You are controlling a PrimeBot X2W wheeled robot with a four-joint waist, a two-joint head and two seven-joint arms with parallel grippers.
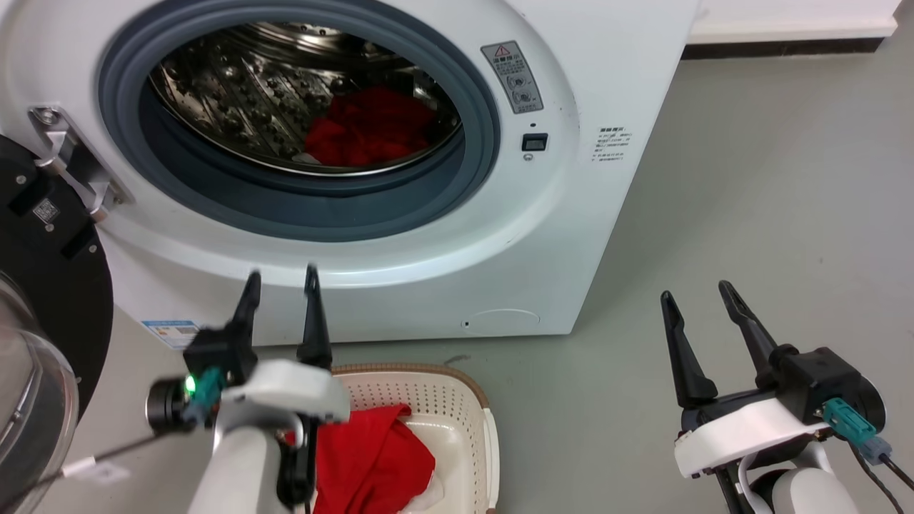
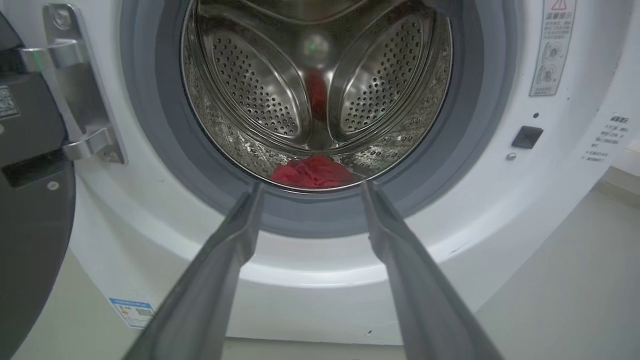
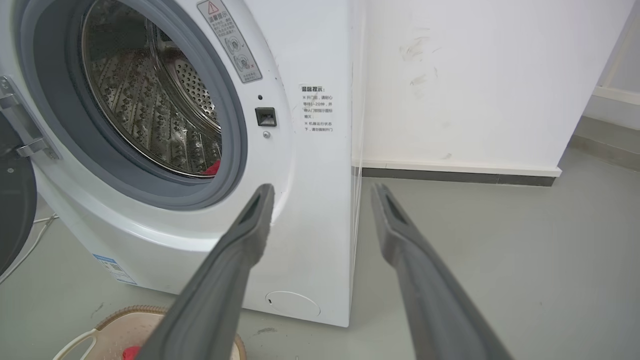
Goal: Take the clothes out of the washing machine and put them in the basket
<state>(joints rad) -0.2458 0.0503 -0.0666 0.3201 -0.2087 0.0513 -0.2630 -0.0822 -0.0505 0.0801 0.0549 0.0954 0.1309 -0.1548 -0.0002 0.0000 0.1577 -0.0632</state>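
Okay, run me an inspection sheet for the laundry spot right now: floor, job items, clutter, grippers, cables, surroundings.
Surface: grey floor, faint scuffs near the machine.
Job's things: washing machine, its door open at the robot's left; red clothes in the drum; basket on the floor in front, holding another red garment.
Clutter: nothing seen.
Grippers: left gripper open, empty, above the basket, pointing at the drum; right gripper open, empty, over the floor to the right of the machine.
Cables: thin cable at the left wrist; dark cables at the right wrist; white cord on the floor under the door.
Surroundings: white wall, dark baseboard.
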